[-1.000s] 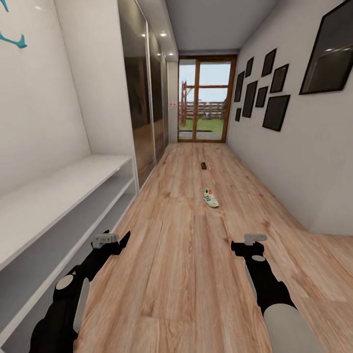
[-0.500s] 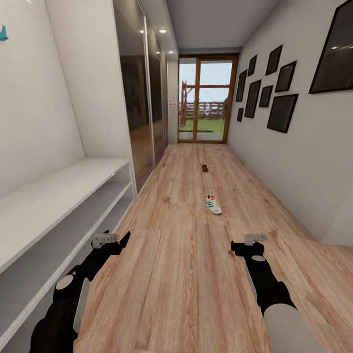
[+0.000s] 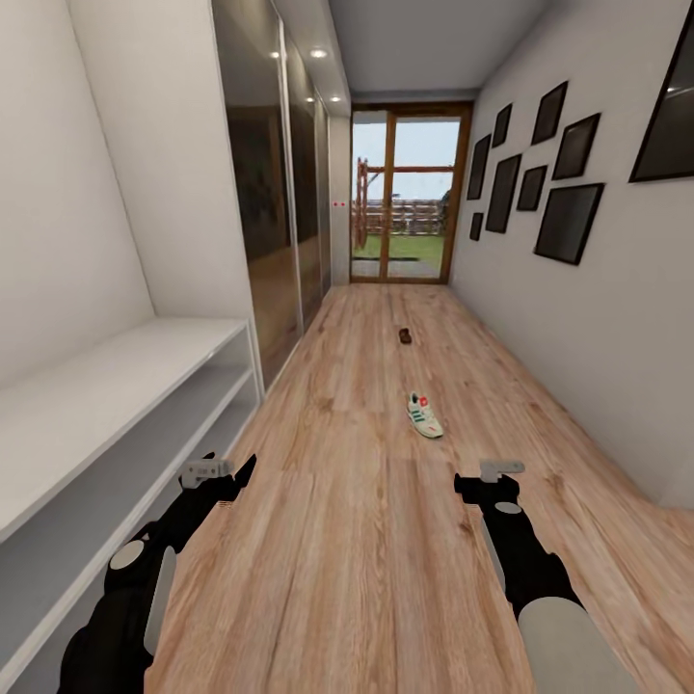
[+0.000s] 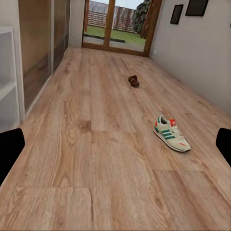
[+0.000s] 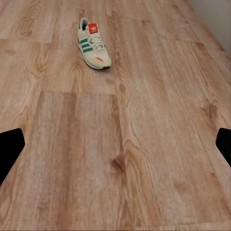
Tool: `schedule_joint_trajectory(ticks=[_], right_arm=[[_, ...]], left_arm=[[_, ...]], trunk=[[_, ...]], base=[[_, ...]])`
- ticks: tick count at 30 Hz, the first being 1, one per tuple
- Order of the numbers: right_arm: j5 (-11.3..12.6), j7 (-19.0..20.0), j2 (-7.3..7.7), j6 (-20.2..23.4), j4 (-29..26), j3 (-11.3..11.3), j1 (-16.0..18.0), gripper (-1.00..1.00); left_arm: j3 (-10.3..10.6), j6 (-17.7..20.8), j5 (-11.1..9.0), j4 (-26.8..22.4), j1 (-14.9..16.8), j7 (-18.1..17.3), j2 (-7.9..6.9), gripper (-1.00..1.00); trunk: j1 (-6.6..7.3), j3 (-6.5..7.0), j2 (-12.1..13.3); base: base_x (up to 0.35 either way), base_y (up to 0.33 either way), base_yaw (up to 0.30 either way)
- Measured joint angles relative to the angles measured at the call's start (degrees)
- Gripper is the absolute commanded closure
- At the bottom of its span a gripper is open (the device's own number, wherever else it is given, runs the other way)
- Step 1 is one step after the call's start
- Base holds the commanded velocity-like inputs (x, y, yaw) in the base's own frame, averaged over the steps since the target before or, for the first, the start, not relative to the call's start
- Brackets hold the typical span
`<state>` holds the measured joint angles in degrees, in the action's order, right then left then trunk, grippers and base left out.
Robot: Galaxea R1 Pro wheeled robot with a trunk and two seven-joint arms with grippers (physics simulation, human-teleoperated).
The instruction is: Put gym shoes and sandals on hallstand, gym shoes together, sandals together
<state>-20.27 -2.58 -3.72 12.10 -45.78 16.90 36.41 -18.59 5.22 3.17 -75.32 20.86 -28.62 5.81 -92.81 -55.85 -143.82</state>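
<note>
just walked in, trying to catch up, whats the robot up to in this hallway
The robot faces down a corridor with both arms held out low and nothing in either gripper: left gripper and right gripper. One gym shoe lies on the wood floor ahead, with a small dark brown sandal farther along. The white shoe rack stands at its left, with no shoes on the parts in view.

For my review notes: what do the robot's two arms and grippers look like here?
In the head view both arms are black, segmented links with light grey rounded covers near the camera. The left arm carries a grey round cap at a joint and a long grey side panel. Each ends in a black wrist topped by a small light grey block: left gripper, right gripper. No cables or markings are legible.
</note>
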Motion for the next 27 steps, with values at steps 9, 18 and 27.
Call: schedule_joint_trajectory(ticks=[9,18,27], right_arm=[[0.0,0.0,0.0,0.0,-0.01,-0.01,0.02,-1.0],[0.0,0.0,0.0,0.0,-0.01,-0.02,0.02,-1.0],[0.0,0.0,0.0,-0.01,0.01,-0.02,-0.01,-1.0]], left_arm=[[0.0,0.01,0.01,0.0,0.0,0.0,0.0,-1.0],[0.0,0.0,-0.02,-0.01,-0.01,0.0,0.0,-1.0],[0.0,0.02,-0.02,-0.01,0.0,-0.01,0.0,-1.0]], trunk=[[0.0,0.0,0.0],[0.0,0.0,0.0],[0.0,0.0,0.0]], base=[[0.349,0.0,0.0],[0.349,0.054,0.0],[0.345,0.102,0.0]])
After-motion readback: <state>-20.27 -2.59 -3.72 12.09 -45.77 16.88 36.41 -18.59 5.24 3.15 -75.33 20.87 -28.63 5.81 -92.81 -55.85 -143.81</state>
